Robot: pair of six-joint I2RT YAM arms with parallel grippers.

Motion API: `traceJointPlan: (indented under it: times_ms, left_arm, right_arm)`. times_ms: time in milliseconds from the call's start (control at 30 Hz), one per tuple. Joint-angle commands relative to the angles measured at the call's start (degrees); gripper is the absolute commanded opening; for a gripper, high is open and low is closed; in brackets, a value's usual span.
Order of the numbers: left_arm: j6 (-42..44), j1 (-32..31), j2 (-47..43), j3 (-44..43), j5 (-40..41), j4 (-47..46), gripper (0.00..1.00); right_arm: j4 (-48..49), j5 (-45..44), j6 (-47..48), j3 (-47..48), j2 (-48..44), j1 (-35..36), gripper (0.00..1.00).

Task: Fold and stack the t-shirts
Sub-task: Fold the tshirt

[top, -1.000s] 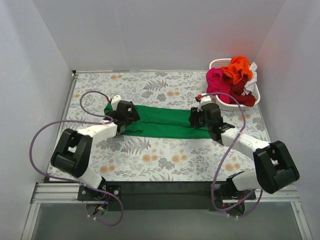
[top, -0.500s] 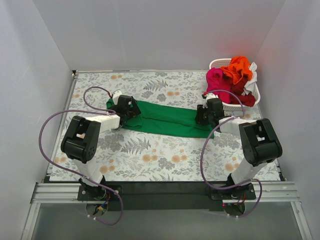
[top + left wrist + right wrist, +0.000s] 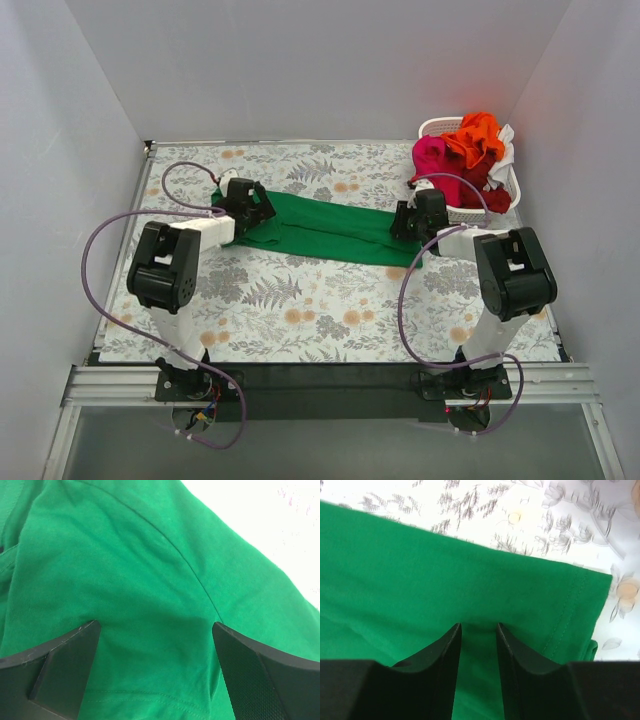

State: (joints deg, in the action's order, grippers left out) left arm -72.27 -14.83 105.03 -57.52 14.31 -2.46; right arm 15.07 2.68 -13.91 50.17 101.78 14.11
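Note:
The green t-shirt (image 3: 320, 228) lies folded into a long strip across the middle of the flowered table (image 3: 300, 300). My left gripper (image 3: 255, 205) is at the strip's left end. In the left wrist view it (image 3: 155, 625) is open, its fingers wide apart over the green cloth (image 3: 125, 555). My right gripper (image 3: 408, 225) is at the strip's right end. In the right wrist view it (image 3: 478, 626) is closed to a narrow gap with the green cloth (image 3: 420, 570) flat beneath the fingers, near the hem.
A white plastic basket (image 3: 432, 127) stands at the far right corner, holding an orange shirt (image 3: 478, 135), a magenta one (image 3: 432, 160), a dark red one (image 3: 485, 190) and a white one (image 3: 505, 150). White walls enclose the table on three sides.
Both grippers have moved toward the far side of the table. The green strip has shifted that way with them and now lies slightly slanted.

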Motion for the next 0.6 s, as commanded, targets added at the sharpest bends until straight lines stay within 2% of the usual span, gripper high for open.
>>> traceJointPlan:
  times_ms: [0, 200, 333, 567]
  left_arm:
    - [2.57, 1.21, 4.82, -4.35, 0.98, 5.79, 0.88]
    - [3.98, 1.21, 13.16, -15.49, 0.38, 8.17, 0.88]
    - [4.50, 0.60, 16.95, -20.70, -2.35, 8.26, 0.87]
    - [8.02, -4.24, 23.53, -31.05, -1.74, 7.64, 0.86]
  right_arm:
    - [-5.40, -4.15, -2.26, -5.34, -3.50, 2.23, 0.31]
    - [-8.30, -6.97, -4.55, -13.25, -12.64, 8.56, 0.30]
    - [-11.29, -7.95, -6.82, -16.14, -14.67, 13.92, 0.30]
    - [-12.61, -10.23, -13.24, -20.55, -20.21, 27.78, 0.30]
